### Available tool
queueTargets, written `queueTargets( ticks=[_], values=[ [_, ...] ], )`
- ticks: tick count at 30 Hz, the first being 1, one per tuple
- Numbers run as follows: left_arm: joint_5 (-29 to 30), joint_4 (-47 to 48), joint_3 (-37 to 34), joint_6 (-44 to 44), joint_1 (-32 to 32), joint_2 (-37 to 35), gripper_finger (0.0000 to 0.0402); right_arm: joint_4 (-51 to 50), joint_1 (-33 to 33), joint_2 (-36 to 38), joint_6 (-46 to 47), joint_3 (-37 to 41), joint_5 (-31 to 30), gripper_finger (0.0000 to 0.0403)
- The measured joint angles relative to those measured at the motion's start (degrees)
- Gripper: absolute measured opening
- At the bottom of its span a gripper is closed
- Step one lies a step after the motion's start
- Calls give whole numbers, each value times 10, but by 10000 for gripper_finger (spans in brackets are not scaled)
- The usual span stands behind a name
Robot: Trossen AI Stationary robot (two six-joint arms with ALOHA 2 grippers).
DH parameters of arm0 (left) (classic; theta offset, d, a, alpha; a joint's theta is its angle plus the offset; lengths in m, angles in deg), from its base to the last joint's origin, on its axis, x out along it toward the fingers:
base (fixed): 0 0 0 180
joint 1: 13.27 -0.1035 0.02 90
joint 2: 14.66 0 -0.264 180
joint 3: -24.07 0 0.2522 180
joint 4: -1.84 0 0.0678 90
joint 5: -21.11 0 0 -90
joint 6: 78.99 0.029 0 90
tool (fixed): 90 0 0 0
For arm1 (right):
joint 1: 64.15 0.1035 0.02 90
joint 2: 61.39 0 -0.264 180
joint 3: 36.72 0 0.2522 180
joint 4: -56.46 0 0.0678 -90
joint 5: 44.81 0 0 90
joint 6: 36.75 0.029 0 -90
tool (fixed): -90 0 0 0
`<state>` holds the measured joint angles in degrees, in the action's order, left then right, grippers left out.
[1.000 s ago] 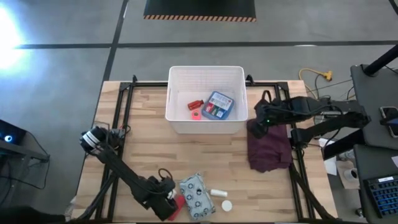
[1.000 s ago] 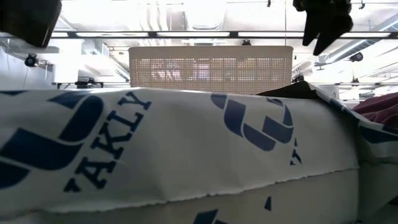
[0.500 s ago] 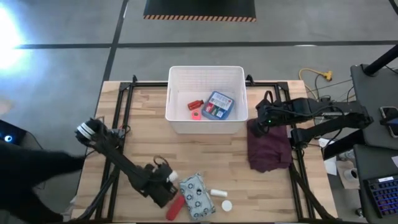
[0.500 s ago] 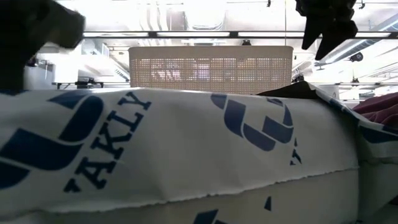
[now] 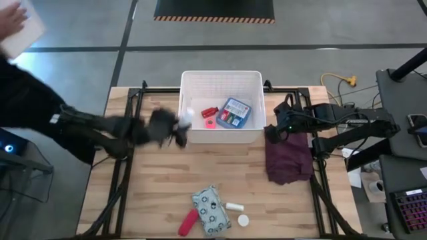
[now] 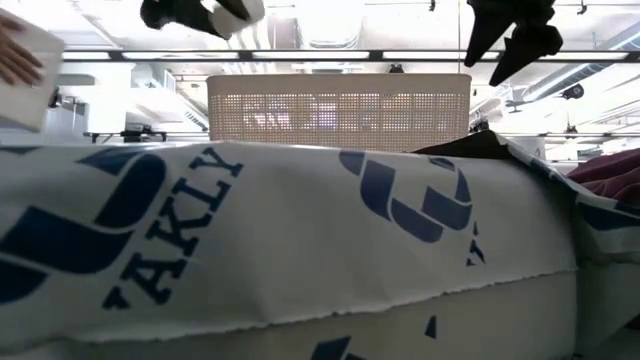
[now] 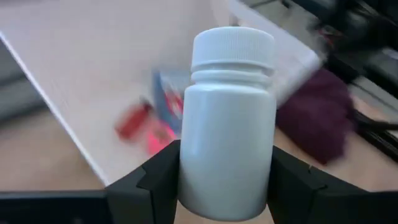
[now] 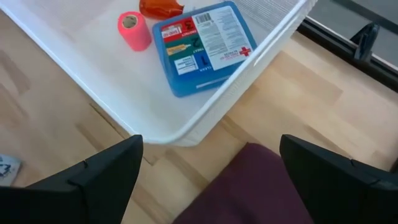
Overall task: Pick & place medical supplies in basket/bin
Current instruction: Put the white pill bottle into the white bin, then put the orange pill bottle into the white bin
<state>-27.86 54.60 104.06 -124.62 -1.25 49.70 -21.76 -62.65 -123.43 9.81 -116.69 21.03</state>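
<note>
My left gripper (image 5: 177,127) is shut on a small white bottle (image 7: 228,124) and hangs in the air beside the left wall of the white basket (image 5: 193,135). The basket holds a blue flat packet (image 5: 233,113), a red tube (image 5: 210,111) and a pink roll (image 5: 209,123). A white patterned pouch (image 5: 209,211), another red tube (image 5: 187,222), a small white cylinder (image 5: 233,207) and a white cap (image 5: 243,219) lie flat near the table's front edge. My right gripper (image 5: 274,131) stands open by the basket's right wall, over the maroon cloth (image 5: 288,159). My left gripper pinches the bottle's smooth body (image 7: 186,168) between its two fingers (image 7: 155,177), below the ribbed cap (image 7: 233,46). The fingers come from the table's left, pointing toward the basket. The bottle is lifted clear of the table.
A person's hand (image 5: 13,20) with a flat white thing shows at the far left, beyond the table. The pouch (image 6: 300,250) fills the low view in front of the basket (image 6: 338,105). Bare wood lies between the basket and the front items.
My left gripper has shut on the white bottle near the table's front edge. It has then lifted the bottle clear and swung fast toward the far edge, up to the basket's left wall. A person's hand has come into view at the left.
</note>
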Motion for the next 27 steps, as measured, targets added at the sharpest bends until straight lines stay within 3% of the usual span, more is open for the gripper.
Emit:
queueTargets(
  ticks=[3, 6, 9, 11, 14, 19, 27],
  values=[
    [-83, -54, 5, 129, -134, -12, 195, 1, 0, 0, 8, 0, 0, 368],
    [-193, -79, 13, 164, -245, -6, 232, 0, 0, 0, 22, 0, 2, 368],
    [-298, -88, 24, 164, -304, 15, 267, -1, 0, 0, 28, 0, 4, 368],
    [-334, -77, 39, 166, -311, 27, 283, -1, 0, -3, 24, 0, 14, 368],
    [-336, -33, 61, 195, -275, 21, 287, -2, 5, -9, -32, 4, 72, 368],
    [-334, 48, 69, 183, -130, 1, 271, 11, 65, -30, -118, 28, 177, 368],
    [-189, 62, 38, 44, 104, 0, 244, 86, 249, -90, -158, 65, 159, 368]
  ],
)
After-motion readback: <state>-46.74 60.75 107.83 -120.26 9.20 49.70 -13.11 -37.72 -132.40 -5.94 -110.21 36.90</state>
